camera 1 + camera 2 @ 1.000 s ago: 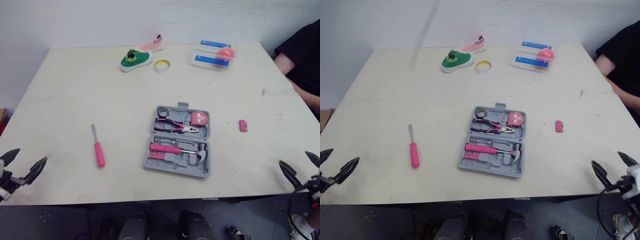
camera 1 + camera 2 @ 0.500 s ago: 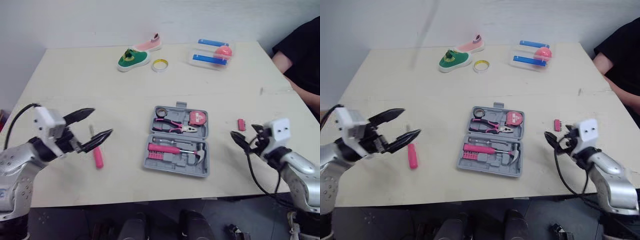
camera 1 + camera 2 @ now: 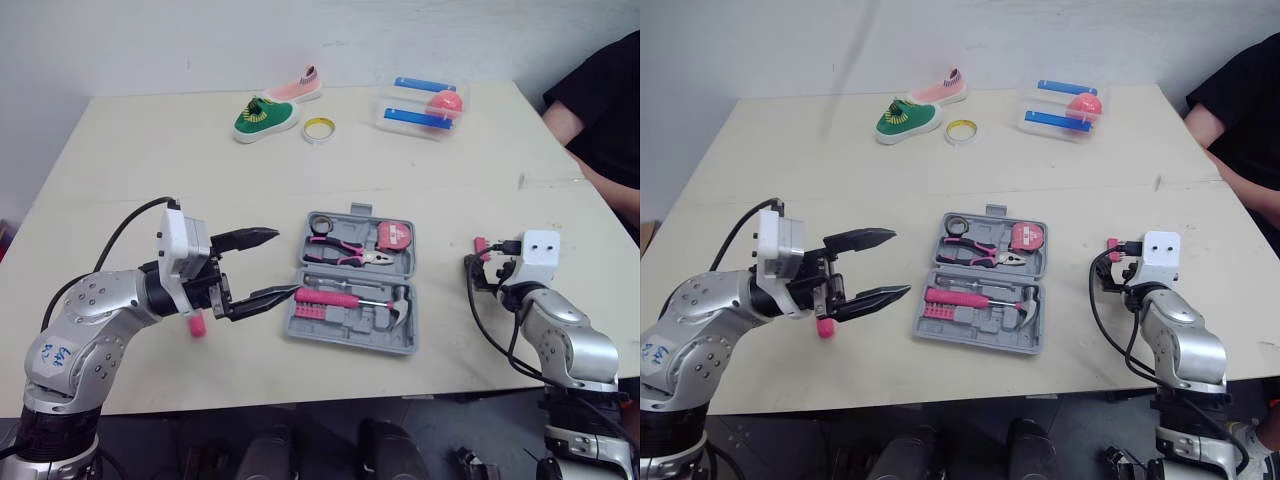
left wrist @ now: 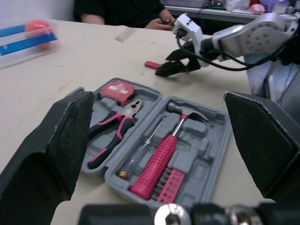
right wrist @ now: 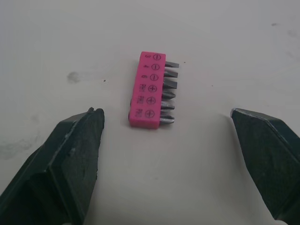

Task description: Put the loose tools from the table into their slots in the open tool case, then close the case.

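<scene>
The grey tool case (image 3: 400, 338) lies open mid-table, holding pliers, a tape measure, a hammer, a small clear-handled screwdriver and a bit strip. My left gripper (image 3: 283, 264) hovers open at the case's left edge, its fingers (image 4: 70, 136) spread wide. Behind that arm the pink screwdriver (image 3: 196, 325) lies on the table, mostly hidden. To the right of the case lies the loose pink bit holder (image 5: 149, 96). My right gripper (image 5: 165, 112) is open, just short of the holder, with one finger to either side of it and no contact.
At the table's back stand a green shoe (image 3: 265, 117), a pink shoe (image 3: 298, 87), a yellow tape roll (image 3: 320, 127) and a clear box (image 3: 425, 105) with blue bars and a pink ball. A person in black (image 3: 600, 100) sits at the right edge.
Both arms moved in from the table's front edge. The left gripper swung right over the screwdriver to the case. The right gripper moved forward up to the bit holder.
</scene>
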Tool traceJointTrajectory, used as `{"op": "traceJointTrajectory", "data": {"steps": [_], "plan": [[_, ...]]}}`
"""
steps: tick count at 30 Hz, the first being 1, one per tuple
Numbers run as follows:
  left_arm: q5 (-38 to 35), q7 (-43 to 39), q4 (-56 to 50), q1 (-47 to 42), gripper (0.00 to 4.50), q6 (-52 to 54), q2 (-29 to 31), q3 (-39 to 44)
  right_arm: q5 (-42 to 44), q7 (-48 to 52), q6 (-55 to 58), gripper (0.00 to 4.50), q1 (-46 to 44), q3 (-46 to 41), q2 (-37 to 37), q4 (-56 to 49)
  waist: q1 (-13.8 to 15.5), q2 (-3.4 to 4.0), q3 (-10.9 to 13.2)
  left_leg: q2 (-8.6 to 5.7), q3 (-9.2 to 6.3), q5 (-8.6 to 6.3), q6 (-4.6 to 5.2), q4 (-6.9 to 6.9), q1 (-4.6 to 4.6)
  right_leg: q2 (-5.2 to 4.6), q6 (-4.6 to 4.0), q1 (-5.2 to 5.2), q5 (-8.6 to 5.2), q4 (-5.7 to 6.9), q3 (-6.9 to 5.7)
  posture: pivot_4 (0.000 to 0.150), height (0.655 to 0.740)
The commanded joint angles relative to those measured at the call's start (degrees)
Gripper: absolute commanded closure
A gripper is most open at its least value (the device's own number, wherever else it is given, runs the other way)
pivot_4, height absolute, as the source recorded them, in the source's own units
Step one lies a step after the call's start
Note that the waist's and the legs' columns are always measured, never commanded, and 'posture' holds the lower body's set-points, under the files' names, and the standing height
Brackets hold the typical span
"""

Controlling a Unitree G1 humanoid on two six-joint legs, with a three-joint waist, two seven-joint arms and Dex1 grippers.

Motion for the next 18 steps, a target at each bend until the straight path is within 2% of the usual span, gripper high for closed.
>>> {"op": "traceJointTrajectory", "data": {"steps": [1, 16, 18], "plan": [[-1.1, -0.1, -1.7, -0.6, 0.03, -0.2, -0.1, 0.4, 0.3, 0.2, 0.5, 0.00, -0.4, -1.9, 0.2, 0.5, 0.0, 0.00, 0.0, 0.01, -0.01, 0.00, 0.00, 0.00, 0.00, 0.01, 0.00, 0.00, 0.00, 0.00, 0.02, 0.150, 0.7400], [-0.5, -1.5, -0.9, 0.6, 0.03, -1.1, -0.7, -0.2, -2.4, -0.3, -1.7, 0.00, -3.0, -0.6, 2.1, 6.6, -0.1, -0.01, 0.0, 0.01, 0.00, 0.00, 0.01, 0.00, 0.01, 0.02, 0.00, 0.00, 0.00, 0.00, 0.07, 0.150, 0.7400], [-0.5, -1.8, -0.7, 0.9, 0.00, -1.2, -0.6, 0.0, -2.3, -0.1, -1.2, 0.51, -2.9, -0.6, 2.5, 7.2, -0.1, -0.01, 0.0, 0.02, 0.00, 0.00, 0.01, 0.01, 0.02, 0.02, 0.00, 0.01, 0.00, 0.00, 0.07, 0.150, 0.7400]]}}
